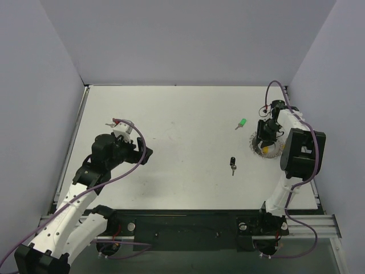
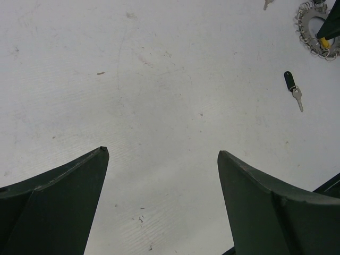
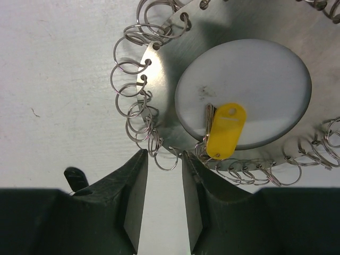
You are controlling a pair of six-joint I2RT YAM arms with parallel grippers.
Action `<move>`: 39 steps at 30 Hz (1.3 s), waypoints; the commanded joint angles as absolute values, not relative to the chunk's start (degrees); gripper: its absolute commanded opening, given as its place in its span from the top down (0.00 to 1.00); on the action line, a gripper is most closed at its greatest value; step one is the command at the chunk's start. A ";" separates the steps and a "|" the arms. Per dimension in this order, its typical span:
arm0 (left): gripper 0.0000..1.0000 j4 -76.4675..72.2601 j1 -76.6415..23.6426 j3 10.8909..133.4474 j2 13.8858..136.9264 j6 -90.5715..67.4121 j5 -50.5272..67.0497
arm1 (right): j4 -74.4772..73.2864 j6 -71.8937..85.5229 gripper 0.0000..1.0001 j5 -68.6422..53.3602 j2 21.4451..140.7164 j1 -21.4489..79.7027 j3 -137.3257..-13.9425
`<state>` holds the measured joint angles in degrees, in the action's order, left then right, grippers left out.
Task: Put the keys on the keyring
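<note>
Dark, matte fingers (image 3: 133, 202) of the right jaws are seen closest, wedge-shaped and set narrowly apart, with nothing pinched between them. One small wire loop of the keyring (image 3: 159, 95) lies just at their tips, and whether it is touched cannot be told. The keyring is shown as a flat disc of brushed silvery metal with a pale, smooth oval at its centre. Its rim is pierced with holes and fringed all round with thin, springy wire loops, some overlapping. A yellow key (image 3: 226, 130), with a glossy rounded plastic head and a slim silver blade, is hung on a loop at the near rim and lies across the pale centre. The keyring is laid at the right side of the table (image 2: 159, 79), under the right wrist. A green key (image 1: 242, 123) is seen loose near it on the far left side, and a dark key (image 1: 232, 164) lies farther off, toward the arm bases, with its silver blade pointing away from the keyring. The table is white, finely grained and lightly scuffed. The left jaws are spread wide over bare table at the left, their fingers (image 2: 53, 207) broad, dark and tapered, well apart from every key.
</note>
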<state>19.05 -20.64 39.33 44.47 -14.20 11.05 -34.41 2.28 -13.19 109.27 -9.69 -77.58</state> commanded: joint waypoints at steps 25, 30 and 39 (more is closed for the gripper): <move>0.07 15.56 -19.07 39.64 45.09 -13.36 12.92 | -38.85 5.19 0.77 -17.13 111.71 -10.19 -80.07; 0.07 15.64 -18.90 39.64 45.09 -13.36 13.01 | -37.88 4.48 0.76 -19.33 110.30 -10.28 -79.89; 0.07 15.73 -18.90 39.55 44.91 -13.27 12.83 | -37.52 4.84 0.76 -21.62 108.90 -11.51 -82.52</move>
